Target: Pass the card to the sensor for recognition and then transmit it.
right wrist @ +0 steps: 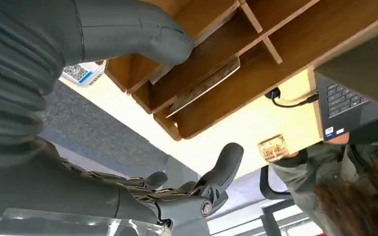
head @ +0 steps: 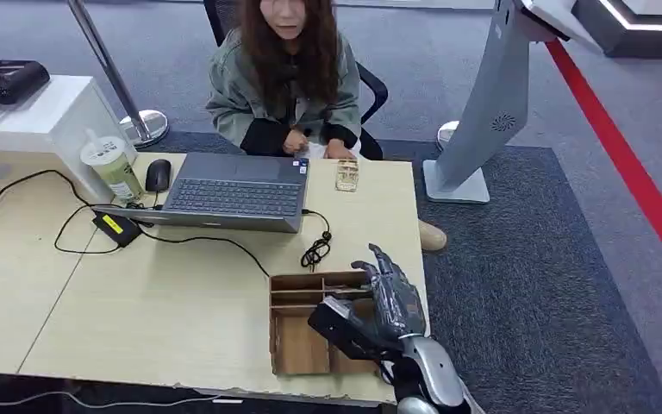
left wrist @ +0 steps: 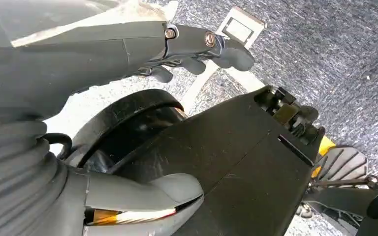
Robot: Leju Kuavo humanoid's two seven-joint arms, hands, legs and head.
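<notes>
On the pale wooden table in front of me sits an open grey laptop, and behind it a person in a green-grey jacket is seated. To my right, on the dark carpet, a tall grey sensor kiosk leans on its white base. Near the table's front right corner lies a shallow brown cardboard tray split by dividers into compartments.

My right hand hovers over the tray's right side, fingers spread apart and reaching forward, holding nothing. From my right wrist, I see a thin flat card lying in one of the tray's narrow slots, its long axis running along the slot; my thumb is over the neighbouring compartment, not touching it as far as I can tell. Which way the card's face points I cannot tell.

My left hand hangs low above the carpet, fingers nearly straight, nothing in them.

Smaller things: a lidded cup, a black mouse, and a small patterned card by the person's hands.
</notes>
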